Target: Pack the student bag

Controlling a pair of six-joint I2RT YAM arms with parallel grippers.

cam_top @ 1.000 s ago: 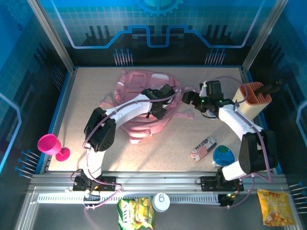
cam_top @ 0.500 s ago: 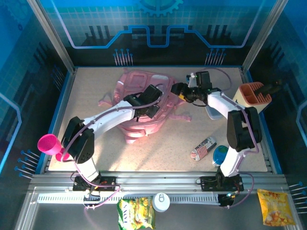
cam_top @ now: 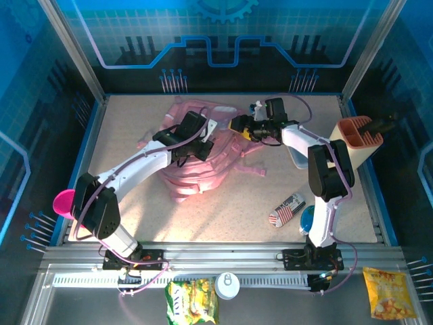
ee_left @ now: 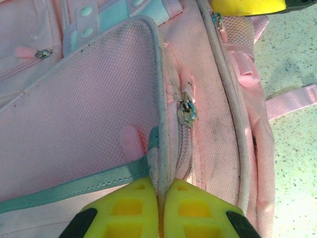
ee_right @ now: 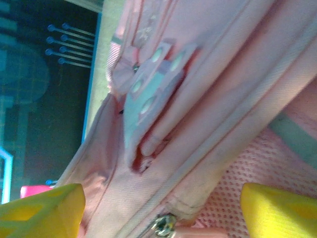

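Mid-frame, the left gripper (ee_left: 161, 201) pinches a pocket seam of the large soft pink fabric backpack (cam_top: 193, 177) (lying on the speckled bench (cam_top: 230, 213)); the right gripper (cam_top: 238, 126) is spread beside its upper right edge.

One student bag (cam_top: 197, 180), one goblet (cam_top: 64, 202), one pen holder (cam_top: 355, 139), two snack packets (cam_top: 192, 301) (cam_top: 388, 292).

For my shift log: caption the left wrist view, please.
Left claw shut on a pocket edge of the student bag, beside a zip pull.

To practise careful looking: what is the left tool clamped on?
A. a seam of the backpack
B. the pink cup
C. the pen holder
A: the left tool is shut on a raised pocket seam of the backpack.
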